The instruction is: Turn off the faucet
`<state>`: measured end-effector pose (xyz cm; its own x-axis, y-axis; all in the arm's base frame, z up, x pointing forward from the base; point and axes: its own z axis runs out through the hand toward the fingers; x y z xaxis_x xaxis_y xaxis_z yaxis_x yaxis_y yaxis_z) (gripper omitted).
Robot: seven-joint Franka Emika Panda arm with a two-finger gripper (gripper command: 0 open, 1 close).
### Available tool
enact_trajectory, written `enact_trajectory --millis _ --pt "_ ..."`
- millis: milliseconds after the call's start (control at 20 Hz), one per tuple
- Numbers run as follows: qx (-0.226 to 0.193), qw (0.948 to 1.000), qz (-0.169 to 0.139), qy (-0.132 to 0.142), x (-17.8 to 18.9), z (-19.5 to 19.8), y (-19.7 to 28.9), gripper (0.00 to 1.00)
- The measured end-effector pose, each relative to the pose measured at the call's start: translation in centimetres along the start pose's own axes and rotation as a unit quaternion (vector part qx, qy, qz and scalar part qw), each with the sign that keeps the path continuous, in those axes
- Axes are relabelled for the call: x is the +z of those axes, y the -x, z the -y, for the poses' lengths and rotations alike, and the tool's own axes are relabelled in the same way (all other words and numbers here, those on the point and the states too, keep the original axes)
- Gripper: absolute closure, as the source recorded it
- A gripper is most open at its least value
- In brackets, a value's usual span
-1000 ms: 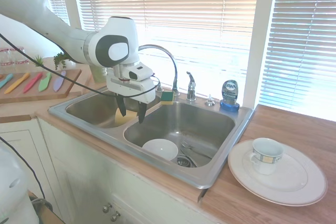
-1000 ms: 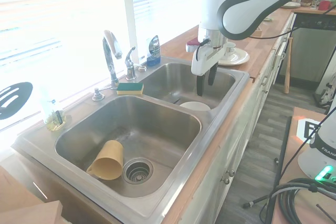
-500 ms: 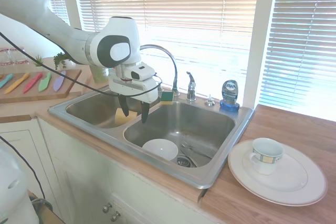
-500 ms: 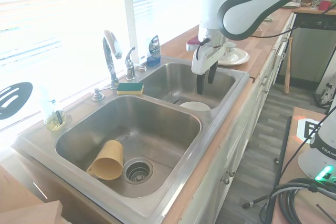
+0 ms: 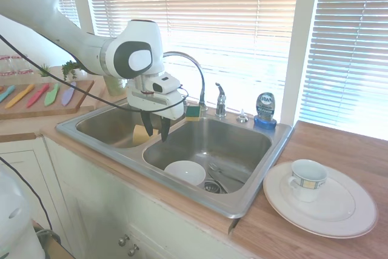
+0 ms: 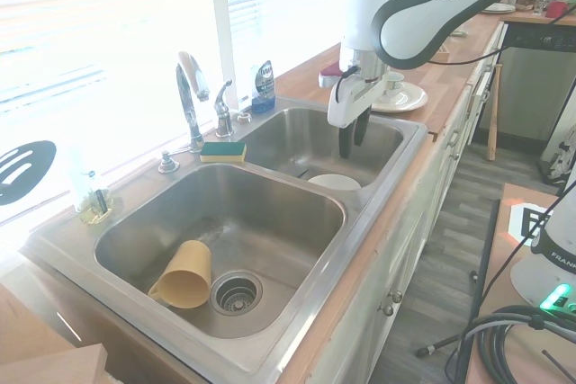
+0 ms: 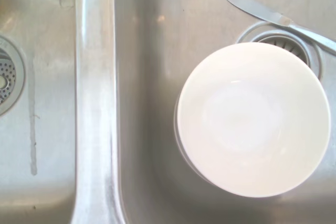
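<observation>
Faucet [image 5: 202, 102] stood on the sink's [image 5: 254, 193] back rim, its arched spout behind the gripper [image 5: 156, 131] and its lever handle [image 5: 220, 97] further right. Gripper hung above the basin divider, fingers widely parted, holding nothing. Below sat a white bowl [image 7: 254, 119].

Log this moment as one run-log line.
gripper: open, empty, above sink divider | faucet: lever untouched | white bowl: in basin below | phase: approach
</observation>
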<state>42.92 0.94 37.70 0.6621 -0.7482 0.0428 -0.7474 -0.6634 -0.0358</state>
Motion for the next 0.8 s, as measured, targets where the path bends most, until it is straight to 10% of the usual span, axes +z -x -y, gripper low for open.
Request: enact_trajectory --millis 800 --pt "0.002 0.9998 -0.013 -0.012 -0.1 2.1 -2.0 1.0"
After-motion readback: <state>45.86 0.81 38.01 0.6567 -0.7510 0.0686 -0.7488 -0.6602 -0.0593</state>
